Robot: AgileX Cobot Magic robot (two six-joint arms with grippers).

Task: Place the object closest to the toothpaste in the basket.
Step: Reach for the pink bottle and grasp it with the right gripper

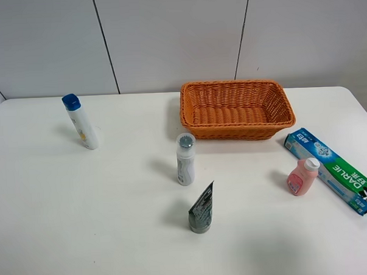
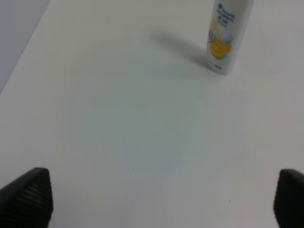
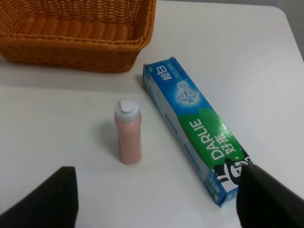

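The toothpaste box (image 1: 332, 169), green and blue, lies flat at the right of the table; it also shows in the right wrist view (image 3: 197, 126). A small pink bottle (image 1: 303, 176) with a white cap stands upright just beside it, the nearest object, also in the right wrist view (image 3: 128, 131). The orange wicker basket (image 1: 236, 109) sits behind them, empty, its corner in the right wrist view (image 3: 80, 33). My right gripper (image 3: 156, 199) is open, above and short of the pink bottle. My left gripper (image 2: 164, 199) is open over bare table. Neither gripper shows in the exterior high view.
A white bottle with a blue cap (image 1: 81, 122) stands at the far left, also in the left wrist view (image 2: 227, 35). A grey-capped white bottle (image 1: 185, 159) and an upright dark tube (image 1: 201, 210) stand mid-table. The table's right edge runs close to the toothpaste box.
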